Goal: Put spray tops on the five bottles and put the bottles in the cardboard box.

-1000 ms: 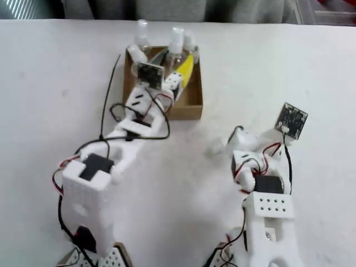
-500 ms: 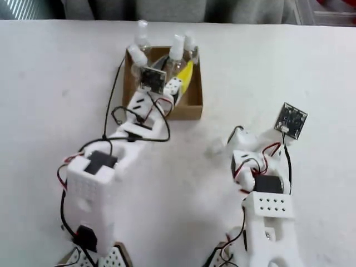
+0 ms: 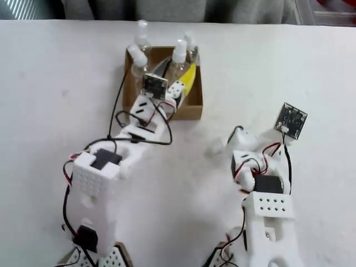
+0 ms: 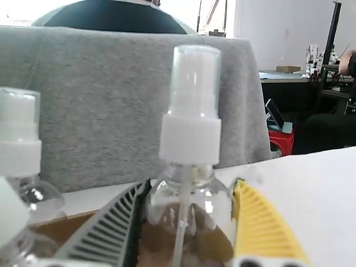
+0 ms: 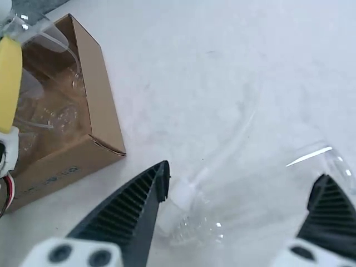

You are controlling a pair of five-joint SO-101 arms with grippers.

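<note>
Our left fingers (image 4: 261, 222) were shut around a capped bottle (image 4: 189, 200), its spray top (image 4: 191, 111) on, in the cardboard box (image 3: 186, 112) beside other bottles (image 4: 19, 144). Our right fingers (image 5: 128, 206) were wide open and empty over a loose bottle (image 5: 245, 200) lying on the surface (image 5: 222, 55). Pulling back crookedly might tip the capped bottle onto its neighbours.

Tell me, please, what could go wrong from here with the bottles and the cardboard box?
1. The left gripper holds a clear plastic bottle with a white spray top in the crowded brown cardboard box; withdrawing could tip the neighbouring white-topped bottle.
2. The right gripper stands open around a clear, white-collared piece lying on the white table; closing might make it roll or slip away.
</note>
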